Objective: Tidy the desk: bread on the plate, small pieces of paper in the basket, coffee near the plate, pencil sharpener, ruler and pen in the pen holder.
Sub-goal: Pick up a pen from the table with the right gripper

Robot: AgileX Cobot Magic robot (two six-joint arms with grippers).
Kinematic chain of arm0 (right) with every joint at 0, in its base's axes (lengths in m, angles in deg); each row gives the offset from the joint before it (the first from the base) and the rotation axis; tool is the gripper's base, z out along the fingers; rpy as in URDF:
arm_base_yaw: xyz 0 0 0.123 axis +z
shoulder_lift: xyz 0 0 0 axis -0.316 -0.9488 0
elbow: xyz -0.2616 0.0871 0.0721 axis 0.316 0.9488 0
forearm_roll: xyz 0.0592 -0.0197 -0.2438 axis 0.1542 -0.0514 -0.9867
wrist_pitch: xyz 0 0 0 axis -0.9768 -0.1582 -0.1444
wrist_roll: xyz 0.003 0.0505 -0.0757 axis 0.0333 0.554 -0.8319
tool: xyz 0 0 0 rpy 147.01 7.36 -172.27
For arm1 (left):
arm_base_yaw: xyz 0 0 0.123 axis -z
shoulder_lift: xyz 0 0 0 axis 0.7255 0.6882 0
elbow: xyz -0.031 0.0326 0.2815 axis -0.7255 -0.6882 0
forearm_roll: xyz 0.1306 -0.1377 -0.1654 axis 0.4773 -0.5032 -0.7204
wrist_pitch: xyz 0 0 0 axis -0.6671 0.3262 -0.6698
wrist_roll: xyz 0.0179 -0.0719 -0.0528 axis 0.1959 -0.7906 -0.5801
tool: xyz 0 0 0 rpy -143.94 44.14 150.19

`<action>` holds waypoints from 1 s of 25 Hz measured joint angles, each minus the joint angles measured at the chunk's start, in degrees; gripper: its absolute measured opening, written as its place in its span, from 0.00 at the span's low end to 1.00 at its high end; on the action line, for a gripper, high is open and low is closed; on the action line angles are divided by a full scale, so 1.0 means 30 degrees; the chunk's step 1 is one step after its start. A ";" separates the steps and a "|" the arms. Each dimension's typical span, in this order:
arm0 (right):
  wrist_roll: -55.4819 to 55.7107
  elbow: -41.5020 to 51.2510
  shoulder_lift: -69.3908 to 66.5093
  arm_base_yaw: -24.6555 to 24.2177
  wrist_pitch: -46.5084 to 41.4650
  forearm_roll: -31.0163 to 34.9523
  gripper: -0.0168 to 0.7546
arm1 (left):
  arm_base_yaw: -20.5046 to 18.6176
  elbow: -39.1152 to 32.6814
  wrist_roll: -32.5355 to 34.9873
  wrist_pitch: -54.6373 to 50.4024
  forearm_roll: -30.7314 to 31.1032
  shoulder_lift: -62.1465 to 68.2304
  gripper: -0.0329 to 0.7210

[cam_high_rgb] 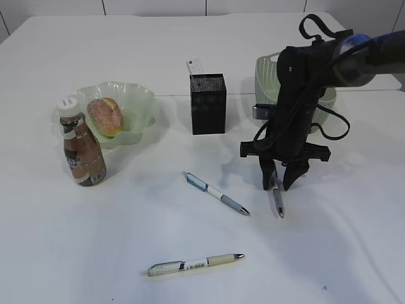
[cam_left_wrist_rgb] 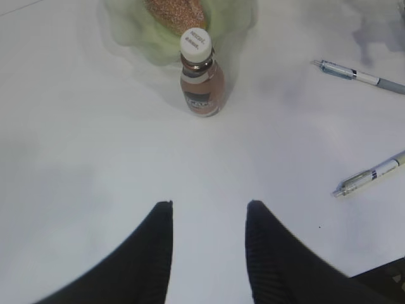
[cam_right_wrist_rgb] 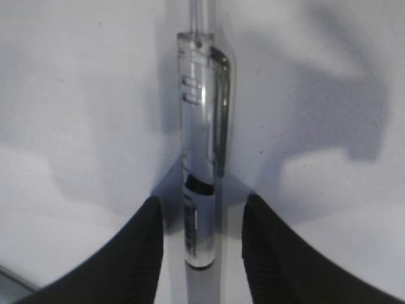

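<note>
Fig.: pen pickup, w/ places given rel. to the pen holder (cam_high_rgb: 208, 103). My right gripper (cam_high_rgb: 279, 182) hangs tips-down over a clear-barrelled pen (cam_right_wrist_rgb: 201, 177) lying on the desk (cam_high_rgb: 190, 38), in front of the holder and to its right; jaws stand about half open, one on each side of the barrel, gap visible on both sides, so nothing is gripped yet. My left gripper (cam_left_wrist_rgb: 209, 218) is likewise part open and empty, over bare desk near the coffee (cam_left_wrist_rgb: 201, 76). Two more pens wait: a blue-grip pen (cam_high_rgb: 215, 193) just in front of the holder, a cream-barrelled pen (cam_high_rgb: 193, 263) further front. Bread (cam_high_rgb: 105, 116) lies in the plate (cam_high_rgb: 136, 101) well left of the holder, coffee just beside that plate; basket (cam_high_rgb: 269, 73) sits right of the holder, partly hidden by my arm. To do this step well, I judge: keep the barrel centred btwn the pads, go down till tips nearly meet the desk, close across the barrel near the clip, where it is thickest; a thin round pen may roll or pivot if caught off-centre. Lift straight, then tilt it upright before lowering into the narrow mesh mouth.
</note>
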State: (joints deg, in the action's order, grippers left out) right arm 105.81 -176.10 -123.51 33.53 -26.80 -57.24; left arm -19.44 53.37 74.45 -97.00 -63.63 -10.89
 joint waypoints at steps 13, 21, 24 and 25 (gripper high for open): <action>0.0000 -0.0034 -0.0040 0.0000 0.0000 -0.0778 0.18 | 0.0000 0.0000 0.0000 0.0000 0.0000 0.0000 0.40; -0.0139 -0.0034 -0.0040 0.0000 -0.0204 -0.0778 0.16 | 0.0000 0.0000 0.0000 0.0000 0.0000 0.0000 0.40; -0.0495 -0.0301 -0.0075 0.0000 -0.1029 -0.0791 0.16 | 0.0000 0.0000 0.0000 0.0000 0.0000 0.0000 0.40; -0.0669 -0.0571 -0.0115 0.0000 -0.1404 -0.0821 0.16 | 0.0000 0.0000 0.0000 0.0000 0.0000 0.0000 0.40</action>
State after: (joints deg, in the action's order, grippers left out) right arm 103.81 -177.81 -123.85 33.53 -31.01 -59.70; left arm -19.44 53.37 74.45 -97.00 -63.63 -10.89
